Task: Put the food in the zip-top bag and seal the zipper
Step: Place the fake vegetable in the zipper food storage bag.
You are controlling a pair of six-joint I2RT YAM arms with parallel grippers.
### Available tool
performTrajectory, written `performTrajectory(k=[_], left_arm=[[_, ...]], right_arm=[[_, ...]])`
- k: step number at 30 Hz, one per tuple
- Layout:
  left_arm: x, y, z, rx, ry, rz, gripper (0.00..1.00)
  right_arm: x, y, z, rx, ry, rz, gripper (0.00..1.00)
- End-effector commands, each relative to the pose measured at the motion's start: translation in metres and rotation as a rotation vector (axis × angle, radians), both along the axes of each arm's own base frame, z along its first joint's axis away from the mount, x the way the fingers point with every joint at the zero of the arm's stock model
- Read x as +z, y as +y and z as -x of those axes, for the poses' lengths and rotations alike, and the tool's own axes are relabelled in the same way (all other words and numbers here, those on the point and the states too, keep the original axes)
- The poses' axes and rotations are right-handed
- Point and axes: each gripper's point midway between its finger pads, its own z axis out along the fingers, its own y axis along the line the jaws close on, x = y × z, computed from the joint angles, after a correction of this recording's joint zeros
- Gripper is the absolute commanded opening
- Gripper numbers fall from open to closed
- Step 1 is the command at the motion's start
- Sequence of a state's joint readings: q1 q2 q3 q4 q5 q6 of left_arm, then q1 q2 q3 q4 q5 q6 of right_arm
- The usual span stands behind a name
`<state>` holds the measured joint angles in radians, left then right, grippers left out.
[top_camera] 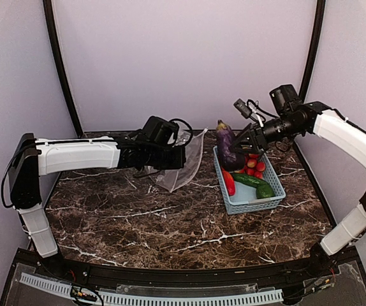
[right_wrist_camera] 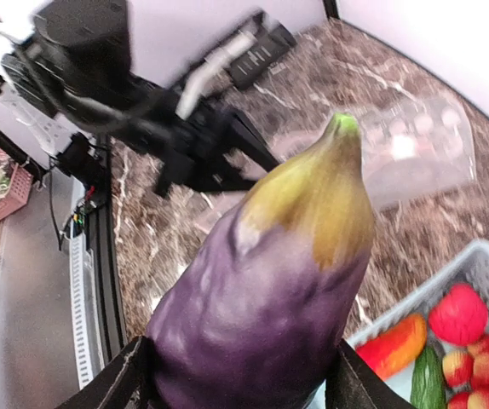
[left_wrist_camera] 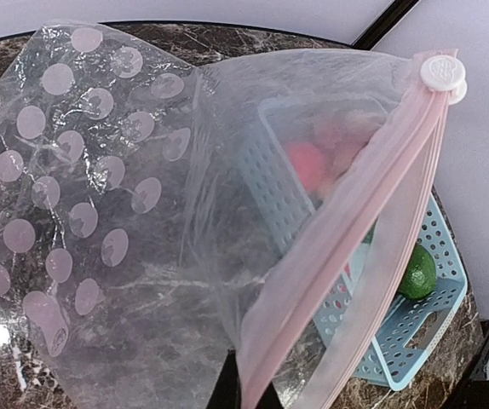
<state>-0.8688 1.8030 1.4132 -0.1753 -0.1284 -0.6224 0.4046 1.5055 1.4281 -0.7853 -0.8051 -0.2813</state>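
Eggplant (right_wrist_camera: 261, 290) sits clamped in right claw (right_wrist_camera: 240, 379) near basket (top_camera: 250, 204); left claw (left_wrist_camera: 244, 396) pinches zip-top bag (left_wrist_camera: 100, 170) by its zipper (left_wrist_camera: 355, 213).

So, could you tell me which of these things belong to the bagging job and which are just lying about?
Job: eggplant in the right gripper; bag held by the left gripper; its zipper; cucumber, pepper, berries, tomato and avocado in the basket.
Just lying about: the basket itself; the table.
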Motion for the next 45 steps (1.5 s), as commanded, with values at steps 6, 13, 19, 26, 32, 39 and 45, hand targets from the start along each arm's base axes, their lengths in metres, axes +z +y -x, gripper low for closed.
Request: performTrajectory(k=[6,13,19,26,32,39,45], left_arm=[[0.044,-0.035,-0.004,-0.029,-0.011,0.243,0.01],[0.080,-0.044,0.008,-0.060,0.013,0.422,0.01],[0.107,-0.036,0.020,-0.080,0.002,0.478,0.01],[0.118,-0.025,0.031,-0.074,0.007,0.549,0.01],[0.121,-0.020,0.031,-0.061,-0.015,0.538,0.01],[0.129,-0.019,0.023,-0.021,-0.038,0.588,0.01],[0.130,-0.004,0.013,0.068,-0.085,0.559,0.01]], right_arm=[[0.082,0.070,0.016,0.177,-0.149,-0.328,0.32],[0.067,0.083,-0.007,0.108,-0.170,-0.309,0.31],[0.055,0.081,-0.037,-0.017,-0.230,-0.250,0.34],[0.041,0.075,-0.058,-0.124,-0.243,-0.189,0.34],[0.038,0.076,-0.059,-0.141,-0.250,-0.176,0.35],[0.027,0.089,-0.051,-0.125,-0.194,-0.172,0.36],[0.034,0.087,-0.042,-0.113,-0.178,-0.168,0.67]])
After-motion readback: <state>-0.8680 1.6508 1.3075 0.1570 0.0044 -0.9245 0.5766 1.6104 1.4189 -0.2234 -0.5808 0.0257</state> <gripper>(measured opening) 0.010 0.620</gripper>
